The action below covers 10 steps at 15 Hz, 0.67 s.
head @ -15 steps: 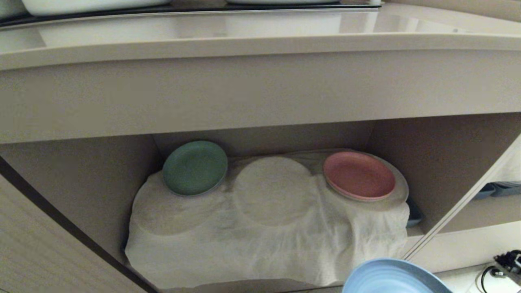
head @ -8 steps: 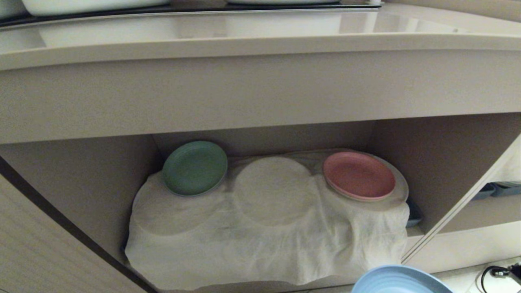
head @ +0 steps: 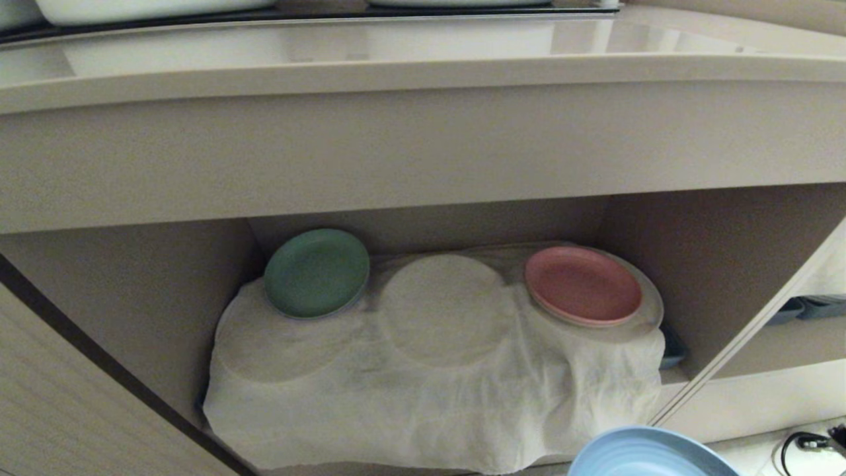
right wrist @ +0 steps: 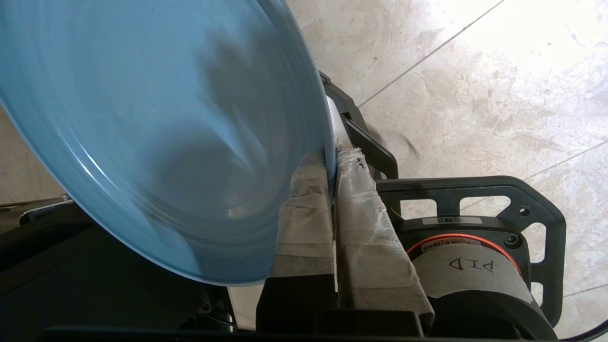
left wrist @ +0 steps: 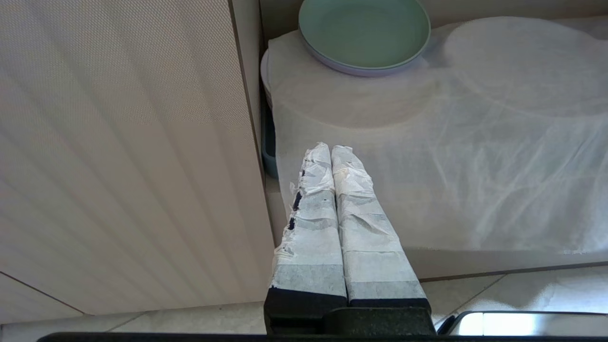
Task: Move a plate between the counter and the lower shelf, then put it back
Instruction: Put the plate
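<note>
Right gripper [right wrist: 332, 156] clamped on the rim of the plate [right wrist: 156, 137], 2 taped fingers [right wrist: 304, 209] pinching the thin edge from both faces, so the disc hangs out to one side of the hand and tilts rather than lying flat. Held low and in front of the shelf [head: 165, 311], only a blue arc [head: 651, 453] showing at the bottom edge of the head view, over tiled floor [right wrist: 475, 95]. Probably carried there to clear the thick front edge of the counter [head: 423, 73] on the way between levels.

Inside the shelf, cloth [head: 423, 390] draped over round bumps; green plate [head: 317, 272] seated on the left bump, pink plate [head: 583, 284] on the right, middle bump bare. Likely the open spot for the blue one.

Left gripper [left wrist: 332, 152] parked beside the cabinet wall [left wrist: 128, 156], fingers pressed together on nothing, out of the other arm's way.

Edge grip looks thin: risk of the plate swinging or slipping if bumped against the shelf lip.
</note>
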Available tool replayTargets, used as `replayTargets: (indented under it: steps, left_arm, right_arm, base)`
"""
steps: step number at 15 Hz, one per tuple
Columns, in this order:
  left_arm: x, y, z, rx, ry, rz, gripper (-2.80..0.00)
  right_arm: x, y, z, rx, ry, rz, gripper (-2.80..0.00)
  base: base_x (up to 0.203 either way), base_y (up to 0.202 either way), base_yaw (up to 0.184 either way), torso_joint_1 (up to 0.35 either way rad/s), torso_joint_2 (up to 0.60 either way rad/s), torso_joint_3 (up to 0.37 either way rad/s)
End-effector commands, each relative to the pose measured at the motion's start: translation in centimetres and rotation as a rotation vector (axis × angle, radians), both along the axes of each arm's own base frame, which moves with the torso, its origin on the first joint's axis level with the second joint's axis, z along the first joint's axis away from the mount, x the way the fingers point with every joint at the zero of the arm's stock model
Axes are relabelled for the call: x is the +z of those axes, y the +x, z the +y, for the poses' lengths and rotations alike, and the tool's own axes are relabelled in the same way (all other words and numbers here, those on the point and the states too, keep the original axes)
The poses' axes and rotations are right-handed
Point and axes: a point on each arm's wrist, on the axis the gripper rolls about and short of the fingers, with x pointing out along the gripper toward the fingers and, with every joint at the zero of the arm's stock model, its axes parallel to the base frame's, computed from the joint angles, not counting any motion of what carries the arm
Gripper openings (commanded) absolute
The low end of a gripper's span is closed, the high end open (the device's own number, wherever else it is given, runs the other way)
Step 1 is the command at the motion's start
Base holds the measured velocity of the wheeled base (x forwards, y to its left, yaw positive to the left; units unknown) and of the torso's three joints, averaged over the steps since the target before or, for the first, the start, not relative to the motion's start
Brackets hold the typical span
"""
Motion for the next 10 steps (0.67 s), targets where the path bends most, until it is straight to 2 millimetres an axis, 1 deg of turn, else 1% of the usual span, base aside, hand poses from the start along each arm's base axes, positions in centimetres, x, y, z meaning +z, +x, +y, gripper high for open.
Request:
replayTargets:
  steps: [1,10]
  left_arm:
    - [-0.01,0.0,0.0,0.0,-0.001,0.0,-2.8]
    - [-0.01,0.0,0.0,0.0,-0.001,0.0,-2.8]
  right_arm:
    - [0.05,0.11,0.06,-0.005,-0.001,0.004,-2.8]
    - [0.39,0.36,0.2,-0.005,0.011,-0.015,-2.8]
  base:
    - [0.0,0.0,0.0,0.0,0.0,0.0]
    - [0.0,0.0,0.0,0.0,0.0,0.0]
